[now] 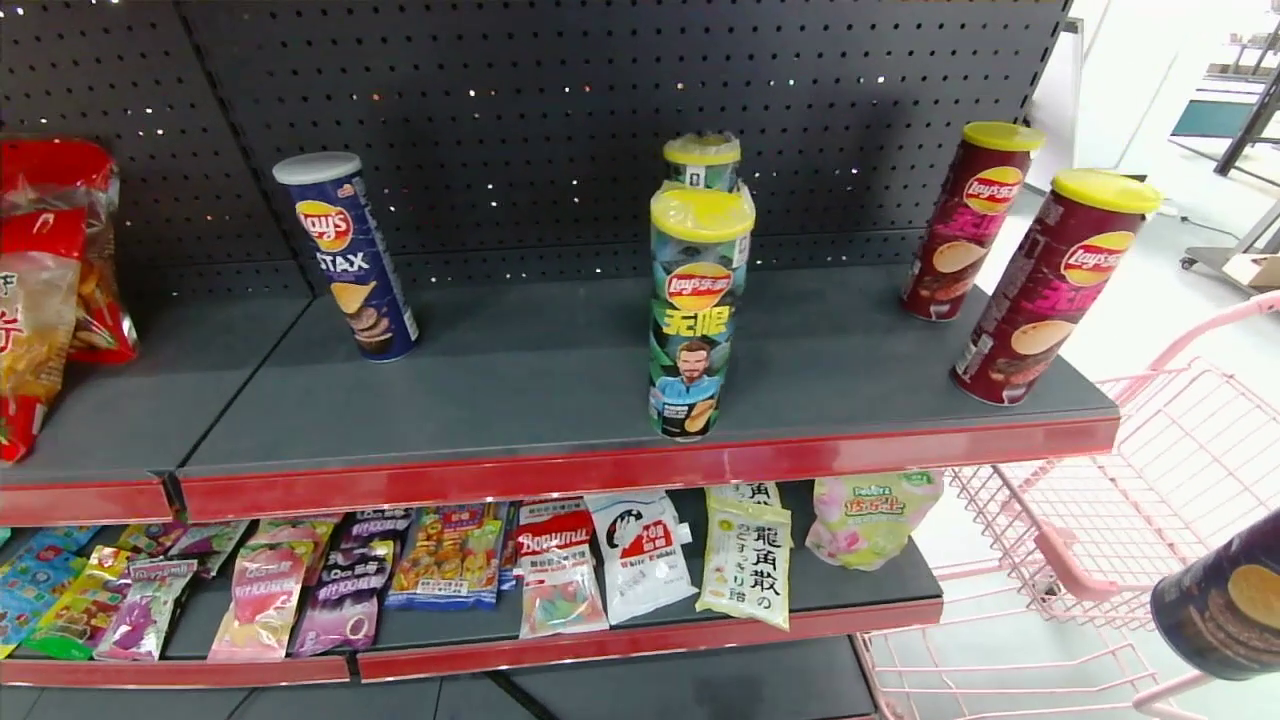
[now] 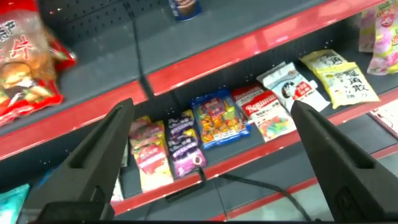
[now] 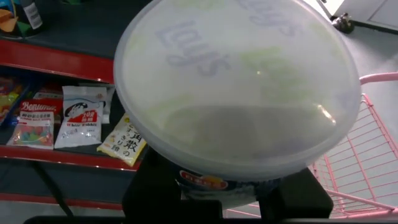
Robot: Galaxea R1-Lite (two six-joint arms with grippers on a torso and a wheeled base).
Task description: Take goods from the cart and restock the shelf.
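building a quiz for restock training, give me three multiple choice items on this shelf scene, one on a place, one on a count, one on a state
1. Where on the upper shelf does the blue can stand?
A) towards its left end
B) in the middle
C) at its right end

2. How many cans on that shelf have yellow lids?
A) two
B) four
C) six

3. How is the left end effector?
A) open and empty
B) shut on a candy bag
C) shut on a can

Answers:
1 A: it stands alone, left of the green cans.
2 B: there are two green cans, one behind the other, and two maroon cans.
3 A: its fingers stand wide apart with nothing between them.
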